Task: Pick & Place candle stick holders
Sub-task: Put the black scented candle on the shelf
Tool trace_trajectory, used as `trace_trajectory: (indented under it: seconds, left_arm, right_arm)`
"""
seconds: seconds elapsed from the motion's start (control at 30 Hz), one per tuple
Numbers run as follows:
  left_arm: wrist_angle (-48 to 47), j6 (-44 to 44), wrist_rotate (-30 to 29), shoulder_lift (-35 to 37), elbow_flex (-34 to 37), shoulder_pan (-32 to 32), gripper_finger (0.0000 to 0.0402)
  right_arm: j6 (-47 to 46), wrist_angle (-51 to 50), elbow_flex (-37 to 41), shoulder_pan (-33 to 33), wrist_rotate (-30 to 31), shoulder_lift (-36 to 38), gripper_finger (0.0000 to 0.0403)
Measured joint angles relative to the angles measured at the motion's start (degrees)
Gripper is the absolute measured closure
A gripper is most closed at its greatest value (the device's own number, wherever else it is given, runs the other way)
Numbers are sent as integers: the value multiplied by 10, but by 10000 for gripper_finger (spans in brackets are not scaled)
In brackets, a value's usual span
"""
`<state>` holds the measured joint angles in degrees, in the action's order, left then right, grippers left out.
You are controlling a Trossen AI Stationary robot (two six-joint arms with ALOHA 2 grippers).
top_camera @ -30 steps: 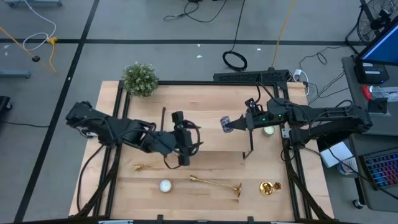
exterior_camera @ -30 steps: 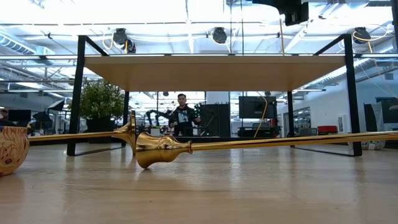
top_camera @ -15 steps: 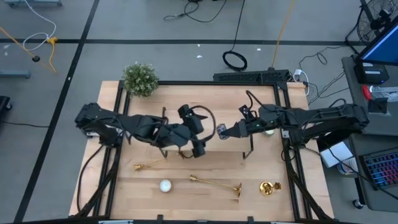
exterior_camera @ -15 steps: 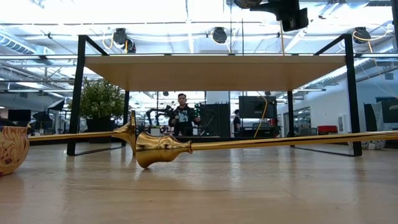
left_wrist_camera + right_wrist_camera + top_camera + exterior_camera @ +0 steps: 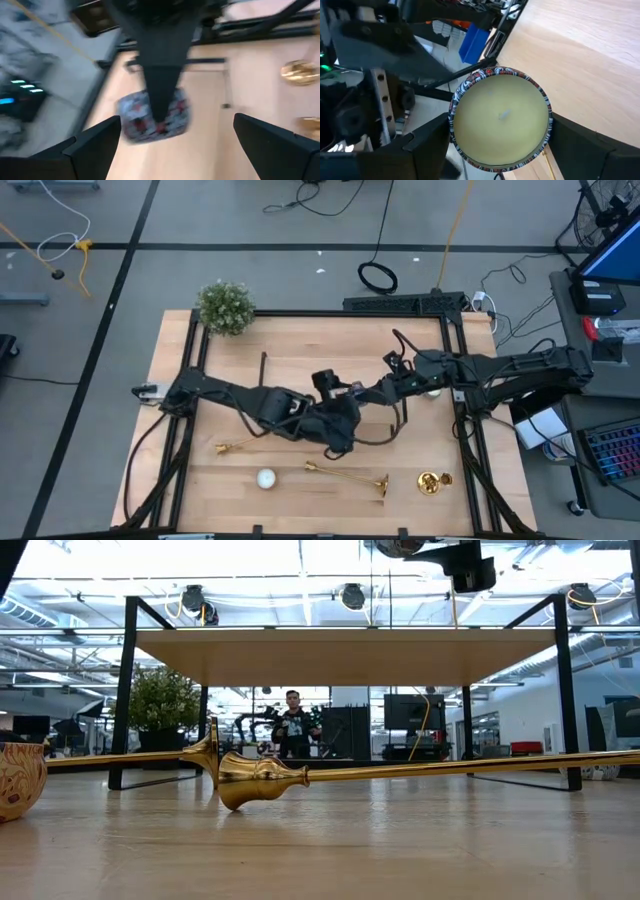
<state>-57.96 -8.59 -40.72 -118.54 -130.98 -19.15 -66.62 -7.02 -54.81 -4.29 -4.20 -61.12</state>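
While no readable writing shows anywhere, the right gripper (image 5: 500, 150) at center frame grips a patterned candle (image 5: 501, 116), the left gripper (image 5: 172, 145) spreads wide and empty beside it, and two candlesticks (image 5: 348, 476) lie along the table's (image 5: 500, 510) lower edge.

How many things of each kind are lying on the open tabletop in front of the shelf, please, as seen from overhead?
Gold candlesticks: 2
White round candle: 1
Gold patterned cup: 1
Total: 4
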Motion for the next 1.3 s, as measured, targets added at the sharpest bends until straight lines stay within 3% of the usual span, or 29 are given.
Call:
trace_trajectory:
  seconds: [0.1,0.33,0.53,0.77,1.17,1.3]
  left_arm:
    - [5,10,-43,3,-2,-1,7]
    - [-33,-28,26,1,-1,30,7]
    - [-25,-14,34,0,-1,48,7]
    - [-20,-7,87,0,-1,62,7]
    - [-17,8,103,-13,0,79,7]
    - [-9,3,138,-19,-1,88,7]
  right_arm:
    - [0,-15,0,-3,14,0,109]
    - [1,-23,0,-14,58,0,109]
    - [2,-23,0,-15,61,0,109]
    - [-1,-22,0,-15,74,0,109]
    - [-1,-22,0,-14,75,0,109]
    - [-1,-22,0,-15,87,0,109]
